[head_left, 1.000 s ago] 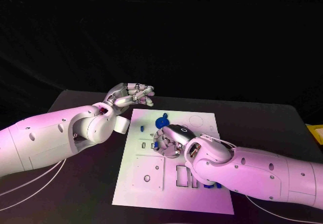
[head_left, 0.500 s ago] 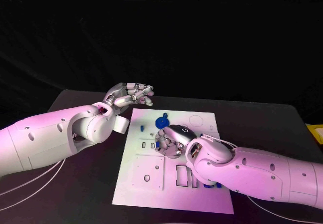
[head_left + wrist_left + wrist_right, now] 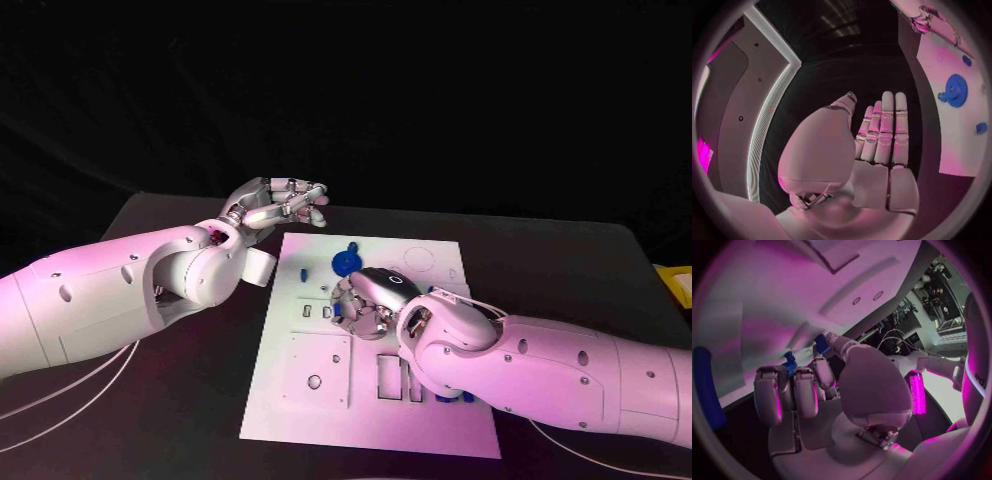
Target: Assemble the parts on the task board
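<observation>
The white task board (image 3: pixel 310 400) lies mid-table, its long axis running near to far. The right hand (image 3: pixel 364 300) rests over its middle, fingers (image 3: pixel 792 390) curled together pinching a small blue part (image 3: pixel 790 363) at their tips. The left hand (image 3: pixel 277 205) hovers beyond the board's far-left corner, fingers (image 3: pixel 882 130) pressed together, empty. A blue gear (image 3: pixel 348 262) lies just beyond the right hand.

Glossy white rounded arms with dark screws, white cables, silver segmented robot hand (image 3: pixel 283 203)

White task board (image 3: pixel 317 400) on black table (image 3: pixel 577 260); blue gear (image 3: pixel 348 262), small blue parts (image 3: pixel 304 272); silver hands.
</observation>
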Action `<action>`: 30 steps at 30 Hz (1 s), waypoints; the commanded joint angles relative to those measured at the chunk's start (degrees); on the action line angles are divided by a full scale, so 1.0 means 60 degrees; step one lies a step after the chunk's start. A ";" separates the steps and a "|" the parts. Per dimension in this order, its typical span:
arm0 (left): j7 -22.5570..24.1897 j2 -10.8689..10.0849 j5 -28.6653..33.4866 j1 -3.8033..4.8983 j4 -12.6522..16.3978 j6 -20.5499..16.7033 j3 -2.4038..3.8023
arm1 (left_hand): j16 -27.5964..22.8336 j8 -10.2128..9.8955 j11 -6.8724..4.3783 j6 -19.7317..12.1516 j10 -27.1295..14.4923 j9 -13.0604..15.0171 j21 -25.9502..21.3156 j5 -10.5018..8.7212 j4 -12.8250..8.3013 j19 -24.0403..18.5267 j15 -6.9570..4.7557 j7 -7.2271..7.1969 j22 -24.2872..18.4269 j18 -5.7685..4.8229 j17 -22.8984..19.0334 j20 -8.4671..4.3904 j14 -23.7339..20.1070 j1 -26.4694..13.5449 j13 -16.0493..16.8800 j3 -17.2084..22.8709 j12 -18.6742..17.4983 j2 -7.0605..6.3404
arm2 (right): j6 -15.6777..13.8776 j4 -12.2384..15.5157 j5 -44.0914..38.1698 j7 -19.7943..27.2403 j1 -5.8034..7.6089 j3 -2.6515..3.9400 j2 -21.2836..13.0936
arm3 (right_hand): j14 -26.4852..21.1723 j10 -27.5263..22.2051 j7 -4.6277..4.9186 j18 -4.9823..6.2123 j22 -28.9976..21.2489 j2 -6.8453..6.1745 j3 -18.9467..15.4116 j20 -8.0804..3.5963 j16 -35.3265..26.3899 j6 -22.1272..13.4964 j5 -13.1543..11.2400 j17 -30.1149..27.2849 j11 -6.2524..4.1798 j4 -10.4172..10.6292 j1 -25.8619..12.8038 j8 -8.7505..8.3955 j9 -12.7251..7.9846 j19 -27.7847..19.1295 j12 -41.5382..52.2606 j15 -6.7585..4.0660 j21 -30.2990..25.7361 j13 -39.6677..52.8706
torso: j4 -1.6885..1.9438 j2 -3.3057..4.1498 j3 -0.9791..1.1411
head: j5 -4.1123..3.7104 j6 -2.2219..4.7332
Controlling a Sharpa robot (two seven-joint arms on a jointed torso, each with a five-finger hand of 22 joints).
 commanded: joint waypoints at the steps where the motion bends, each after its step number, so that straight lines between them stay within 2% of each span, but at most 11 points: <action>1: 0.0052 0.0007 -0.0026 0.0004 0.0011 0.0149 0.0006 | -0.0057 -0.0063 0.0025 -0.0043 -0.0059 0.0014 0.0035 -0.0055 0.0012 -0.0075 0.0010 -0.0020 0.0011 0.0004 0.0011 -0.0003 -0.0072 0.0016 0.0006 0.0040 -0.0033 -0.0022 | 0.0004 0.0015 -0.0143 0.0008 -0.0008 -0.0002 0.0012 | 0.0782 -0.0048 0.0010 -0.0074 0.1937 -0.0112 -0.0035 0.0077 -0.0057 -0.0067 -0.0072 0.1563 -0.0002 0.0039 -0.0026 -0.0029 -0.0014 0.0453 -0.0036 0.0098 -0.0030 0.0005 | -0.0002 -0.0001 -0.0007 | 0.0001 0.0003; 11: 0.0046 -0.0001 -0.0026 0.0004 0.0013 0.0154 0.0006 | -0.0057 -0.0063 0.0025 -0.0043 -0.0059 0.0014 0.0035 -0.0055 0.0012 -0.0075 0.0010 -0.0020 0.0011 0.0004 0.0011 -0.0003 -0.0072 0.0016 0.0006 0.0040 -0.0033 -0.0022 | 0.0045 -0.0004 -0.0157 -0.0021 -0.0008 -0.0002 0.0023 | 0.0782 -0.0050 0.0014 -0.0074 0.1938 -0.0129 -0.0051 0.0088 -0.0056 -0.0068 -0.0127 0.1565 0.0004 0.0062 -0.0053 -0.0028 -0.0025 0.0453 -0.0037 0.0106 -0.0031 0.0002 | 0.0002 0.0004 -0.0004 | -0.0010 -0.0004; 14: 0.0042 -0.0003 -0.0026 0.0004 0.0012 0.0152 0.0006 | -0.0057 -0.0063 0.0025 -0.0043 -0.0059 0.0014 0.0035 -0.0055 0.0012 -0.0075 0.0010 -0.0020 0.0011 0.0004 0.0011 -0.0003 -0.0072 0.0016 0.0006 0.0040 -0.0033 -0.0022 | 0.0043 -0.0006 -0.0158 -0.0010 -0.0008 -0.0002 0.0022 | 0.0779 -0.0107 0.0033 -0.0066 0.1918 -0.0201 -0.0093 0.0105 -0.0063 -0.0125 -0.0185 0.1550 0.0020 0.0090 -0.0095 -0.0056 -0.0059 0.0433 -0.0088 0.0120 -0.0058 -0.0055 | 0.0003 -0.0001 -0.0005 | -0.0012 -0.0002; 21: 0.0030 -0.0005 -0.0026 0.0004 0.0007 0.0150 0.0006 | -0.0063 -0.0073 0.0028 -0.0046 -0.0067 0.0018 0.0055 -0.0056 0.0009 -0.0107 0.0014 -0.0018 0.0021 0.0008 0.0042 0.0007 -0.0089 0.0015 0.0005 0.0049 -0.0035 -0.0028 | 0.0002 -0.0010 -0.0159 0.0065 -0.0008 -0.0002 0.0012 | 0.0763 -0.0412 0.0169 -0.0040 0.1851 -0.0521 -0.0504 0.0202 -0.0087 -0.0693 -0.0273 0.1501 0.0156 0.0340 -0.0339 -0.0378 -0.0314 0.0362 -0.0353 0.0228 -0.0159 -0.0355 | 0.0001 0.0000 -0.0005 | -0.0011 -0.0001; 25: 0.0024 -0.0003 -0.0026 0.0004 0.0003 0.0154 0.0006 | -0.0063 -0.0073 0.0028 -0.0046 -0.0067 0.0018 0.0055 -0.0056 0.0009 -0.0107 0.0014 -0.0018 0.0021 0.0008 0.0042 0.0007 -0.0089 0.0015 0.0005 0.0049 -0.0035 -0.0028 | -0.0031 -0.0008 -0.0153 0.0127 -0.0008 -0.0002 0.0010 | 0.0758 -0.0507 0.0252 -0.0030 0.1829 -0.0545 -0.0767 0.0261 -0.0092 -0.0929 -0.0176 0.1491 0.0228 0.0465 -0.0355 -0.0552 -0.0454 0.0338 -0.0428 0.0297 -0.0197 -0.0454 | -0.0001 -0.0003 0.0001 | -0.0016 -0.0001; 30: 0.0021 0.0001 -0.0026 0.0004 -0.0001 0.0162 0.0006 | -0.0063 -0.0073 0.0028 -0.0046 -0.0067 0.0018 0.0055 -0.0056 0.0009 -0.0107 0.0014 -0.0018 0.0021 0.0008 0.0042 0.0007 -0.0089 0.0015 0.0005 0.0049 -0.0035 -0.0028 | -0.0061 0.0004 -0.0142 0.0181 -0.0008 -0.0002 0.0000 | 0.0757 -0.0535 0.0259 -0.0030 0.1829 -0.0545 -0.0822 0.0271 -0.0093 -0.0937 -0.0186 0.1488 0.0236 0.0493 -0.0358 -0.0565 -0.0471 0.0337 -0.0452 0.0305 -0.0199 -0.0485 | -0.0001 -0.0003 0.0001 | -0.0018 0.0004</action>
